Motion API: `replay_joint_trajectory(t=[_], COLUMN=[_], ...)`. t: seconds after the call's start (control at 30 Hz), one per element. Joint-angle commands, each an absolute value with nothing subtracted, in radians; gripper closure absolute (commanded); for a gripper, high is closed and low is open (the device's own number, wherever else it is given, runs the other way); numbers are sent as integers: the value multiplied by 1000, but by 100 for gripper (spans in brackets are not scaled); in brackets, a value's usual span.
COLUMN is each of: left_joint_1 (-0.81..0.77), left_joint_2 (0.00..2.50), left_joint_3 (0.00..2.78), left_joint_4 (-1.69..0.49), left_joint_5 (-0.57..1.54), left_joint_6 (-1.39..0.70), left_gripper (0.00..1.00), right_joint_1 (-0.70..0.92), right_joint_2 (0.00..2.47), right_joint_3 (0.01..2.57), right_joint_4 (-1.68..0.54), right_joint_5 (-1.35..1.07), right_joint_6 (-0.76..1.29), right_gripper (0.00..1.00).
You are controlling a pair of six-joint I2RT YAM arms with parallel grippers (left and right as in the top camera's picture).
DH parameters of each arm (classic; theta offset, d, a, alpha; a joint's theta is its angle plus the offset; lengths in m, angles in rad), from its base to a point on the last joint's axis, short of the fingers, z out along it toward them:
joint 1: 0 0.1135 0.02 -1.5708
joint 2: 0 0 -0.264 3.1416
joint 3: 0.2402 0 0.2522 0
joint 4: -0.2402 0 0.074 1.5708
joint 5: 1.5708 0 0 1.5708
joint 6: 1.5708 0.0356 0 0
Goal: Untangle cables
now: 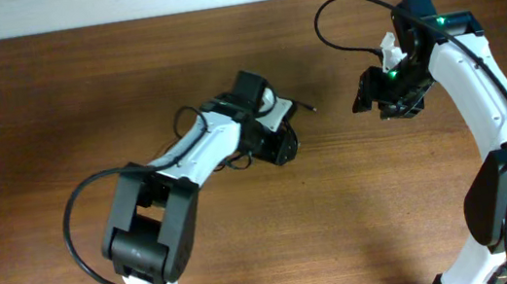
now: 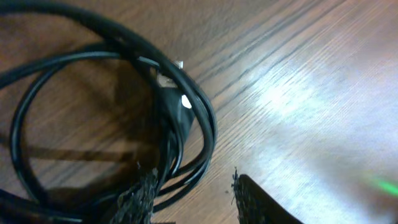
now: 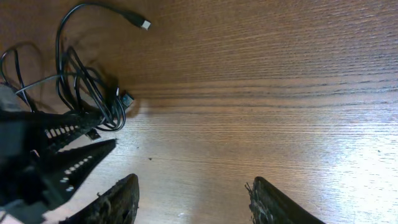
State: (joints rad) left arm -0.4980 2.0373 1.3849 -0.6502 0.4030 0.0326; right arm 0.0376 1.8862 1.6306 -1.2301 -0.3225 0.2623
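Observation:
The cables [image 3: 93, 93] are thin black cords bunched in loose loops, with one plug end [image 3: 144, 25] lying free. In the left wrist view the loops [image 2: 199, 124] lie on the wood close in front of the fingers. My left gripper [image 2: 193, 193] is open, and the lowest loops lie against its left finger. From overhead the bundle is mostly hidden under my left gripper [image 1: 281, 145]; a thin end [image 1: 305, 107] and some loops stick out. My right gripper [image 3: 196, 199] is open and empty over bare wood to the right of the cables, and it also shows in the overhead view [image 1: 385, 100].
The brown wooden table [image 1: 53, 109] fills the scene. The left arm's fingers [image 3: 93, 140] show at the left of the right wrist view, next to the bundle. A thick black arm cable [image 1: 338, 3] loops above the right arm.

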Motion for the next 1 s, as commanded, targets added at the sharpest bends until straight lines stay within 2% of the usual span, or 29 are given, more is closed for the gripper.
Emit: replay_joint_trajectory(t=[0.0, 0.17, 0.4, 0.53, 0.57, 0.6, 0.63, 0.67, 0.77, 0.83, 0.97], left_joint_1=[-558, -629, -635, -635, -635, -635, -635, -635, -632, -625, -535], left_joint_2=[2048, 2065, 2073, 2102, 2102, 2102, 2102, 2102, 2096, 2079, 2011], left_joint_3=[1391, 1390, 1390, 1390, 1390, 1390, 1391, 1392, 1450, 1555, 1778], left_joint_4=[-666, -641, -547, -523, -521, -520, -517, -517, -599, -751, -985], left_joint_5=[210, 110, 14, 10, 11, 11, 11, 11, 20, 70, 363], left_joint_6=[31, 53, 53, 54, 54, 53, 53, 53, 52, 52, 107], left_gripper=[56, 55, 53, 59, 65, 79, 96, 100, 100, 100, 100], right_joint_1=[33, 33, 33, 33, 33, 33, 33, 33, 33, 33, 33], right_joint_2=[1893, 1893, 1893, 1893, 1893, 1893, 1893, 1893, 1893, 1893, 1893], right_joint_3=[1626, 1626, 1626, 1626, 1626, 1626, 1626, 1626, 1626, 1626, 1626], right_joint_4=[-1231, -1241, -1243, -1244, -1242, -1242, -1242, -1243, -1243, -1243, -1242], right_joint_5=[-332, -332, -332, -332, -332, -332, -332, -332, -332, -333, -400], right_joint_6=[261, 261, 261, 257, 258, 257, 257, 257, 257, 248, 205], right_gripper=[42, 42, 41, 42, 42, 42, 42, 42, 42, 42, 42])
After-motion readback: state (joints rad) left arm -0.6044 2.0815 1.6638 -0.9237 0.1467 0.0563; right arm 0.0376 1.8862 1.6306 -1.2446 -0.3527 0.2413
